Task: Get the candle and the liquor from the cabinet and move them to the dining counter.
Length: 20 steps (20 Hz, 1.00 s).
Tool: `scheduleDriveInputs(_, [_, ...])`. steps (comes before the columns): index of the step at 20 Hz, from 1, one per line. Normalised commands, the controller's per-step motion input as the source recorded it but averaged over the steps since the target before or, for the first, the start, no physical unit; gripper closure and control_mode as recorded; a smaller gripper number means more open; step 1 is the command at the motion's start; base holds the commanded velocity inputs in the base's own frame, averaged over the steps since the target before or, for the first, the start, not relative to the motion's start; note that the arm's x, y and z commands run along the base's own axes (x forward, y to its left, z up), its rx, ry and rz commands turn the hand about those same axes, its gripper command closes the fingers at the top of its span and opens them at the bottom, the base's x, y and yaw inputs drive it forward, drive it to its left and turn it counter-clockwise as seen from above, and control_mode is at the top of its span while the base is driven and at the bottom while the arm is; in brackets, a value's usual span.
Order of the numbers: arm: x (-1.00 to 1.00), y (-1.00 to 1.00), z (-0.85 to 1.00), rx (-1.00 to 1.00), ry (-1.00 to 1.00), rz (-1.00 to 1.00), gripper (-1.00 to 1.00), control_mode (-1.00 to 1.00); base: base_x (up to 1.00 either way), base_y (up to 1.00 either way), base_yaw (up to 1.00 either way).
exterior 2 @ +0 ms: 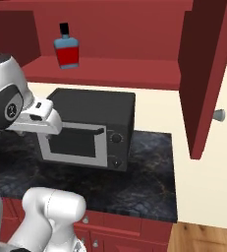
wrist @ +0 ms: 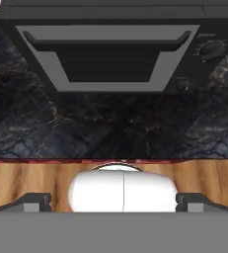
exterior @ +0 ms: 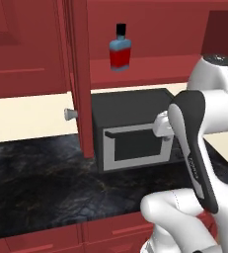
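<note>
1. Nearest the base, the end effector (wrist: 113,202) points down over the front edge of the black marbled tabletop (exterior: 36,188). In the hand view its two finger tips stand far apart at either side, with nothing between them, so it is wide and empty.

2. The hand hangs in front of the microwave (exterior 2: 93,128), which stands on that tabletop under the cabinet (exterior 2: 206,69). The hand sits well below the shelf, so I judge that no reach toward the shelf has begun.

3. The cabinet doors stand swung out, each with a round silver knob (exterior: 71,114), leaving the red shelf (exterior 2: 115,71) exposed. The opening step looks finished.

4. The liquor (exterior: 120,48) stands upright on that shelf, toward its left part as seen from the right base camera, untouched and well above the end effector.

5. The candle cannot be made out on the visible part of the shelf; whether it sits hidden behind a door or lies elsewhere, I cannot tell.

6. As I judge it, nearly everything remains: raise the arm, take the bottle, carry it to the dining counter, then find and move the candle likewise.
</note>
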Motion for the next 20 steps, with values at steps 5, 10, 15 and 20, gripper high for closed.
scheduleDriveInputs(5, [-0.37,0.00,0.53,-0.09,-0.38,0.00,-1.00,-1.00,0.00,0.00,0.00])
scheduleDriveInputs(10, [-0.20,0.00,0.77,-0.02,-0.31,0.00,-1.00,-1.00,0.00,0.00,0.00])
scheduleDriveInputs(15, [-0.24,0.00,0.71,0.00,-0.27,0.01,-1.00,-1.00,0.00,0.00,0.00])
scheduleDriveInputs(20, [-0.27,-0.01,0.48,-0.01,-0.19,0.02,-1.00,-1.00,0.00,0.00,0.00])
